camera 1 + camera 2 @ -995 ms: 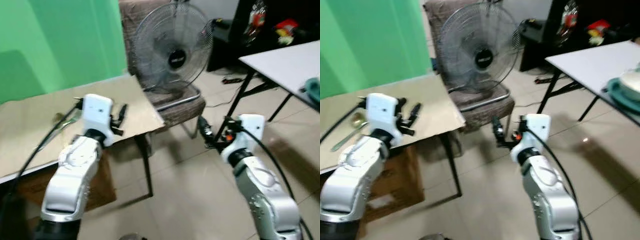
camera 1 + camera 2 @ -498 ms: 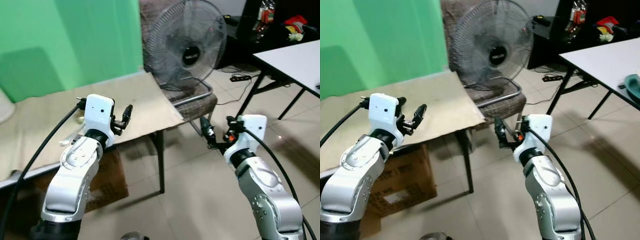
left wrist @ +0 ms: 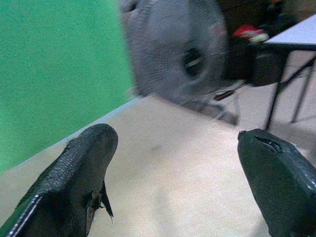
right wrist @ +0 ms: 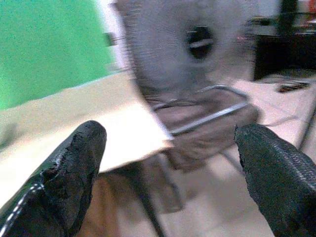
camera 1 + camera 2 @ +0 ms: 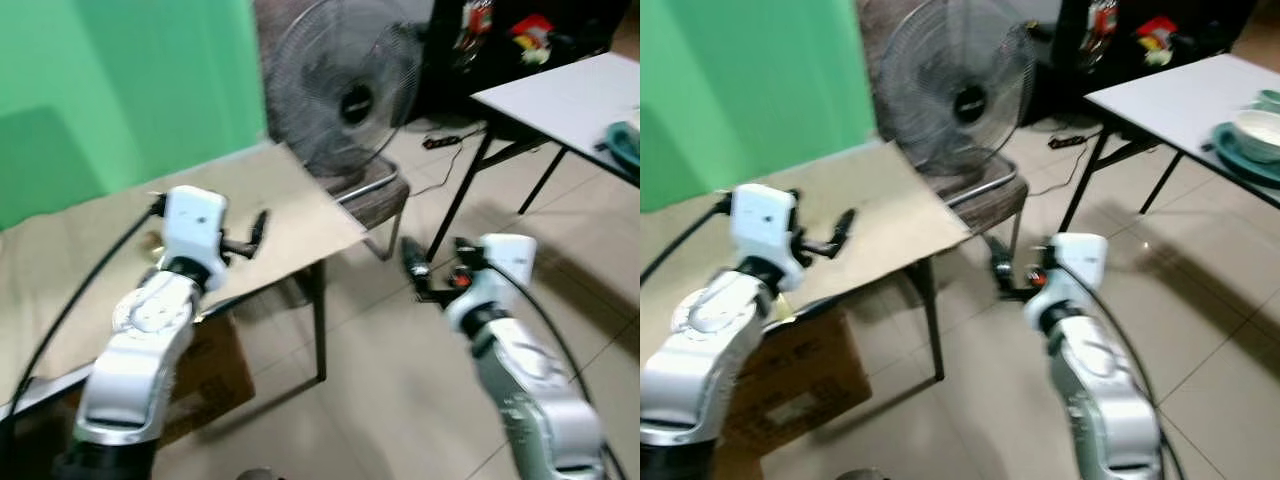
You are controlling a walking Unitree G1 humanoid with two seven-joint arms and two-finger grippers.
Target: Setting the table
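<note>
1. The whole scene has slid since half a second ago: the camera has swung so that the white table (image 5: 1180, 95) now reaches further into the frame, while both arms hold much the same raised pose.

2. The left gripper (image 5: 258, 228) hangs over the near edge of the cardboard-covered table (image 5: 300, 200), fingers (image 3: 79, 173) spread wide with nothing between them.

3. The right gripper (image 5: 412, 262) is held over the tiled floor (image 5: 1200, 330) well clear of either table, fingers (image 4: 74, 168) likewise wide apart and empty.

4. Every view is smeared by motion. A small pale object just beside the left arm on the cardboard cannot be identified.

5. A teal plate (image 5: 1240, 160) carrying a white bowl (image 5: 1262, 130) sits at the near edge of the white table, well apart from the right gripper and cut off by the frame edge.

6. Ahead of both grippers, a standing fan (image 5: 345, 95) rests on a brown chair (image 5: 375, 195) with a metal frame.

7. A green backdrop (image 5: 120, 90) rises behind the cardboard table; a cardboard box (image 5: 790, 385) sits beneath it, under the left arm.

8. A dark cabinet (image 5: 500, 40) holding blurred red and yellow items stands beyond the white table, with a power strip (image 5: 440, 142) on the floor near it.
</note>
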